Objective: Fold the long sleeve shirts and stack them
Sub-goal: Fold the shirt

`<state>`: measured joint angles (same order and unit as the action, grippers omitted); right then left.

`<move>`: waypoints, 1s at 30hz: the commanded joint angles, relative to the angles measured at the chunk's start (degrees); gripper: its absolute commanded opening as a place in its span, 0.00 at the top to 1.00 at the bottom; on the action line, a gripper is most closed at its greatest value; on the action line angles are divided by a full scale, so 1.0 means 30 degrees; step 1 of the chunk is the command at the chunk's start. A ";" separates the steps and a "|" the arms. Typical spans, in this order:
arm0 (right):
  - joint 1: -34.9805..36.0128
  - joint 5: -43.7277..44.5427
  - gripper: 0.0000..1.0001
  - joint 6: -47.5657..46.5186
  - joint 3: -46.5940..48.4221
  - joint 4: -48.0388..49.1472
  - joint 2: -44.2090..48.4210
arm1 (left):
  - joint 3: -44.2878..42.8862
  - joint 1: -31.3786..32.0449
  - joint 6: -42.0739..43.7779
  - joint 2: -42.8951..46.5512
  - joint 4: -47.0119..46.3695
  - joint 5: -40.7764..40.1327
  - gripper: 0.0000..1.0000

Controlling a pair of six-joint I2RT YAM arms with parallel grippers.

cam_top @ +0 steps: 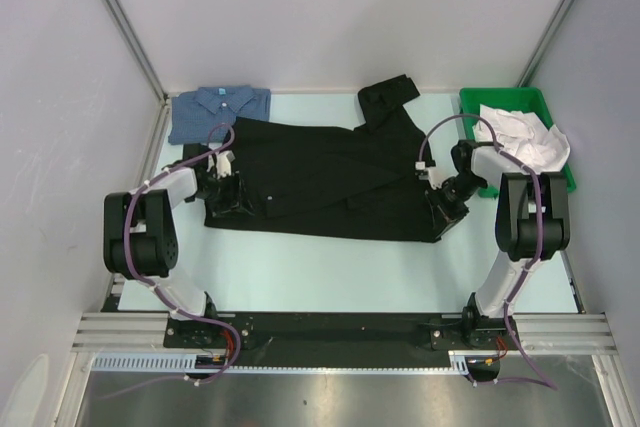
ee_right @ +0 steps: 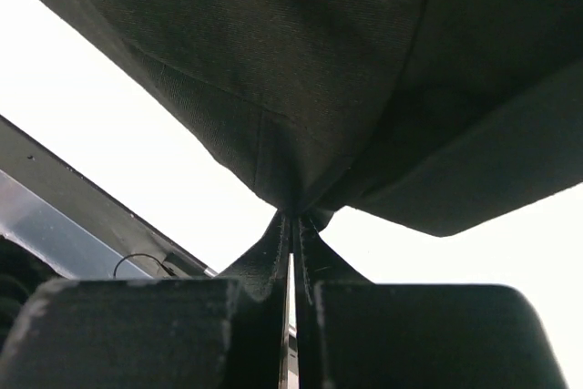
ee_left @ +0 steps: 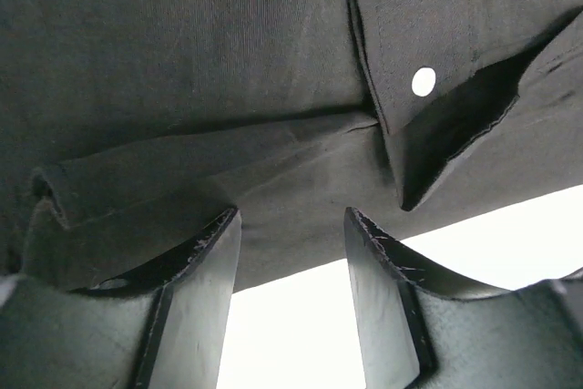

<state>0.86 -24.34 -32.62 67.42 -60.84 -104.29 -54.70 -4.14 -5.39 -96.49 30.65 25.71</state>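
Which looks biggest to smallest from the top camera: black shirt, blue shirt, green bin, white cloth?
1. The black shirt, by far the largest.
2. The green bin, though an arm hides part of it.
3. The blue shirt and the white cloth look about alike, too close to rank.

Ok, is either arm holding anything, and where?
Right gripper pinches the black shirt at its near right corner; left gripper open at the hem, holding nothing.
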 commanded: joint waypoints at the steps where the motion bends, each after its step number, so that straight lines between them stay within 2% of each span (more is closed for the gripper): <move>1: 0.0092 0.1169 1.00 -0.0289 0.0379 -0.0581 -0.0216 | -0.0489 -0.0289 0.1004 0.0168 0.0007 0.0619 0.44; 2: 0.0267 0.1198 1.00 -0.0230 0.0321 -0.0580 -0.0275 | -0.0401 -0.0289 0.1034 0.0402 -0.0226 0.2426 0.43; 6: 0.0269 0.0906 0.65 0.0033 0.0466 -0.0902 -0.0569 | -0.0195 0.0441 0.0508 0.1429 -0.0872 0.4637 0.38; 9: 0.0035 0.0847 0.59 0.0297 0.0845 -0.0961 -0.0481 | -0.0050 0.1204 -0.0106 0.1371 -0.1397 0.4613 0.35; 18: -0.0141 0.0671 0.61 0.1469 0.1668 -0.0230 -0.0918 | 0.0098 0.2523 -0.2333 -0.0502 -0.3801 0.4349 0.32; 22: -0.0141 0.1138 0.64 0.2084 0.1405 0.0649 -0.1680 | -0.0137 0.2670 -0.2540 -0.1265 -0.3657 0.3326 0.39; 25: -0.0141 0.1344 0.69 0.2464 0.1375 0.1030 -0.2208 | -0.0283 0.2699 -0.2423 -0.1412 -0.3130 0.3002 0.43; 26: -0.0112 0.1432 0.75 0.2553 0.1201 0.1380 -0.2267 | -0.0283 0.2699 -0.2394 -0.1296 -0.2896 0.2914 0.45; 30: -0.0141 0.1843 0.88 0.2992 0.1053 0.2056 -0.2677 | -0.0283 0.2699 -0.2335 -0.0711 -0.2543 0.2854 0.57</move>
<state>0.60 -20.82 -25.67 70.83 -59.35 -111.02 -54.65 3.53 -12.05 -100.33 21.93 35.20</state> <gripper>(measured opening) 0.163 0.472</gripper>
